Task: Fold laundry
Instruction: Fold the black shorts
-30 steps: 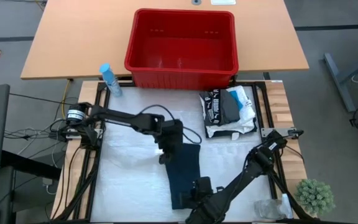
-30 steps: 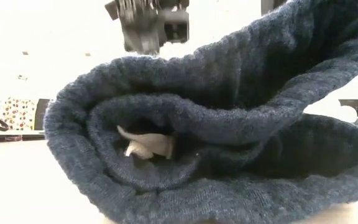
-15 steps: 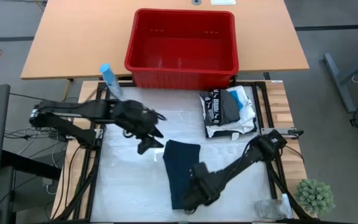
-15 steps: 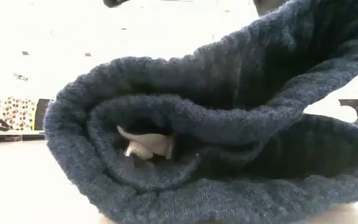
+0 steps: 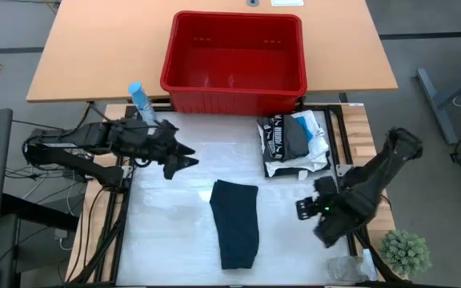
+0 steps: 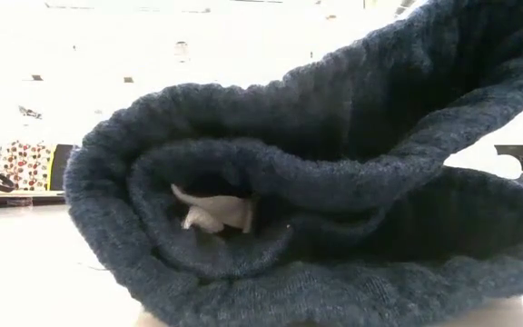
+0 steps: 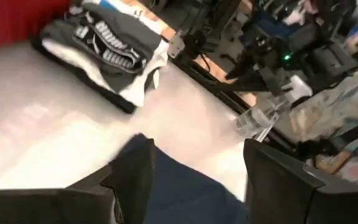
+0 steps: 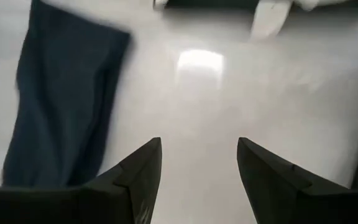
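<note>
A dark blue-grey knitted garment point(image 5: 235, 224) lies folded in a long strip on the white table cover, and no gripper touches it. In the low view the garment point(image 6: 316, 209) fills the picture, its rolled fold showing a white tag point(image 6: 212, 211). My left gripper point(image 5: 184, 161) hangs open above the table's left part, pointing toward the garment point(image 7: 166, 186). My right gripper point(image 5: 310, 210) is open to the right of the garment point(image 8: 61, 106), pointing down over bare cover. In both wrist views the grippers point(image 7: 194, 186) point(image 8: 197, 168) have nothing between their fingers.
A stack of folded black and white garments point(image 5: 294, 144) lies at the back right of the cover. A red basket point(image 5: 234, 60) stands behind the cover, with a blue spray bottle point(image 5: 141, 102) at its left. A small plant point(image 5: 406, 252) and clear plastic point(image 5: 349, 268) sit at the near right corner.
My left gripper has risen from the garment's far end and drawn back toward the table's left edge, tipping up toward level. My right gripper has left the garment's near end and swung toward the table's right edge. The garment has stayed folded in place.
</note>
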Controlling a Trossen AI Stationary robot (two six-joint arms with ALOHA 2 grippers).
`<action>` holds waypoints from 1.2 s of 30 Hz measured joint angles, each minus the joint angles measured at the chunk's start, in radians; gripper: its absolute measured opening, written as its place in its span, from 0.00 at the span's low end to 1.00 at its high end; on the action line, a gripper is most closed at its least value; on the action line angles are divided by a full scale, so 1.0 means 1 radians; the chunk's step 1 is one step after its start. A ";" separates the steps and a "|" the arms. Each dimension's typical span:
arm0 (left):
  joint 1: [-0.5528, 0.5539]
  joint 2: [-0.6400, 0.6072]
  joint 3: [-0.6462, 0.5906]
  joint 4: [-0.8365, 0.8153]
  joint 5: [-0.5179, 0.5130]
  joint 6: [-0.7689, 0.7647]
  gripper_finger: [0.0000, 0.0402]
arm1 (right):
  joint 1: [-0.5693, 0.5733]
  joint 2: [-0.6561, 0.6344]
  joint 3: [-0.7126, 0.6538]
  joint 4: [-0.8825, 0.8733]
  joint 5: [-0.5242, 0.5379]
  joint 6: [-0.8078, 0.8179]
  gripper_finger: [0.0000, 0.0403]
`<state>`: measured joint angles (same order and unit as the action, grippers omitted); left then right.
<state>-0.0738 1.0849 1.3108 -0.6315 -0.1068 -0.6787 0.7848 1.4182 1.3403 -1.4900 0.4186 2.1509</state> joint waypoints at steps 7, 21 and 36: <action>-0.111 -0.044 -0.254 0.127 -0.058 -0.211 0.59 | 0.012 -0.089 -0.298 0.418 0.007 -0.087 0.58; -0.187 -0.045 -0.774 0.678 -0.073 -0.526 0.59 | -0.173 0.121 -0.479 1.071 0.026 -0.258 0.62; -0.203 -0.003 -0.873 0.883 -0.190 -0.633 0.59 | -0.382 0.237 -0.478 1.319 -0.242 -0.662 0.62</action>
<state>-0.2766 1.0816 0.4380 0.2517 -0.2970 -1.3114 0.4029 1.6554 0.8623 -0.1705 0.1764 1.4889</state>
